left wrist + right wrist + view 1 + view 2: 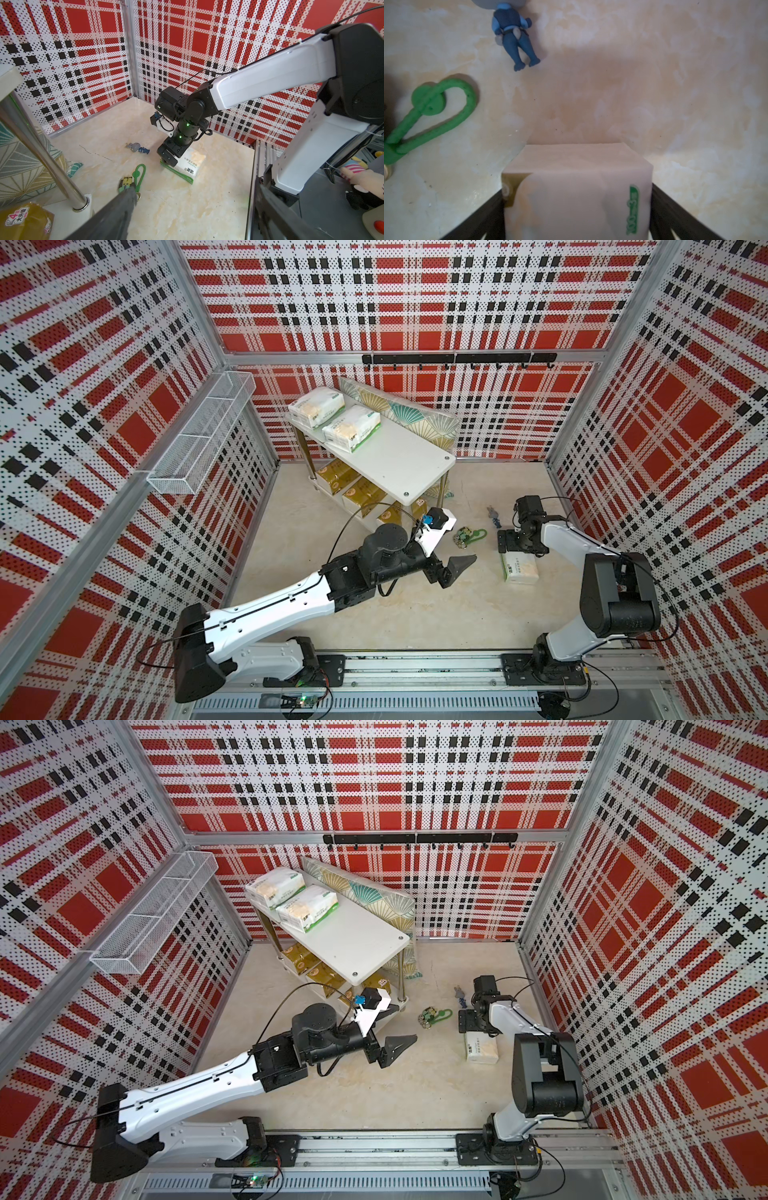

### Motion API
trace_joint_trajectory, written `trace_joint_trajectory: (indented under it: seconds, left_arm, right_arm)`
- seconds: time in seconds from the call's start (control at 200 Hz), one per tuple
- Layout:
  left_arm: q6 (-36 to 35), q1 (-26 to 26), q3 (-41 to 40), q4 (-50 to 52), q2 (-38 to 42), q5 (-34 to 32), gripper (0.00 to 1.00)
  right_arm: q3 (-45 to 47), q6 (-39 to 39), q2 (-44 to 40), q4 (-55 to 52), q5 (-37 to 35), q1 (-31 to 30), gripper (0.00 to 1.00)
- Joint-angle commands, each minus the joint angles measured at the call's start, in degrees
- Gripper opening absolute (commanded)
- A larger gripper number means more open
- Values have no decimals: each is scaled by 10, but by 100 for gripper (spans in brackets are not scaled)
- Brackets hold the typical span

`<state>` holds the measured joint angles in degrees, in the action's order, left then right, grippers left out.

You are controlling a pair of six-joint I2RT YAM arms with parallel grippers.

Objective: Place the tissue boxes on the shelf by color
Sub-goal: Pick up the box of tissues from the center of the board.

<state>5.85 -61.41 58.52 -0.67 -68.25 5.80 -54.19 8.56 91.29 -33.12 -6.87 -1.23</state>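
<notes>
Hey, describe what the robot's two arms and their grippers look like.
The left arm and right arm have glossy white shells between bulky black joint housings, with thin black cables looping alongside. The left gripper and right gripper carry matte black wedge-shaped fingers. Small green lights glow on the right wrist.

The shelf [399, 456] stands at the back left of the desk [291, 539], with a cushion [415, 414] leaning behind it. Two upper packs [318, 404] lie side by side at the top board's far end. Three lower packs [363, 493] line the bottom board. A sixth pack [519, 568] lies on the desk to the right, between the jaws of the right gripper [577, 187]. A keychain [467, 536] and a figurine [493, 517] lie between this pack and the shelf.
</notes>
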Motion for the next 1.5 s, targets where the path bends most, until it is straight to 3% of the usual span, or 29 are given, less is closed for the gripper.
trace_joint_trajectory:
  seconds: [0.0,0.301,0.571,0.837,1.027,1.207,1.493]
  left_arm:
    - [-9,2,8,-3,-4,8,94]
    - [-11,-2,7,-3,-15,-3,95]
    - [-29,-58,-8,-9,-47,-150,95]
    - [-63,-110,-59,-128,-128,-259,100]
    - [-68,-119,-79,-214,-192,-258,99]
    - [-79,-121,-113,-326,-239,-237,99]
    - [-124,-151,-98,-415,-345,-287,99]
  right_arm:
    - [-1,16,16,-16,9,5,100]
    - [8,73,49,-6,19,12,100]
    - [28,169,10,-4,17,38,93]
    - [23,273,-17,-40,34,39,89]
    - [38,333,-55,-47,95,38,83]
    - [44,368,-85,-62,111,37,82]
    - [40,440,-135,-82,120,-2,81]
